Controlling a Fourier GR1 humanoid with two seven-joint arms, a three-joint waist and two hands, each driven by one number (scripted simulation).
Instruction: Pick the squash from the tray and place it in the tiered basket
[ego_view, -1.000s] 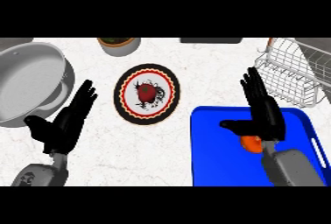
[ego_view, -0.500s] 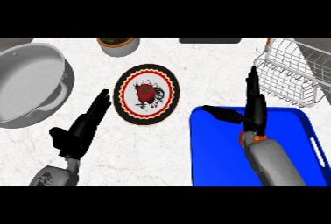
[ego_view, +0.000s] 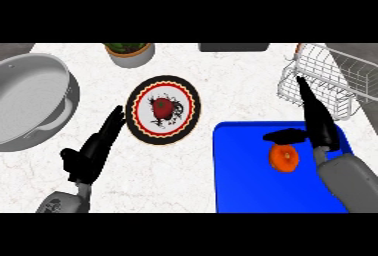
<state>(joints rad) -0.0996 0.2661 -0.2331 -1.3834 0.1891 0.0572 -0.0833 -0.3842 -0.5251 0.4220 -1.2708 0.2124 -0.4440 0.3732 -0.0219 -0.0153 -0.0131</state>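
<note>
Right hand (ego_view: 319, 125) is spread open over my blue tray (ego_view: 244, 190), beside the squash (ego_view: 283, 158). It could bump it and roll it away.

No readable text, label, brand, number or sign is showing anywhere; the plate (ego_view: 163, 110) at centre left of the frame is carrying only a red-and-black scalloped border and dark scribbles that form no letters.
</note>
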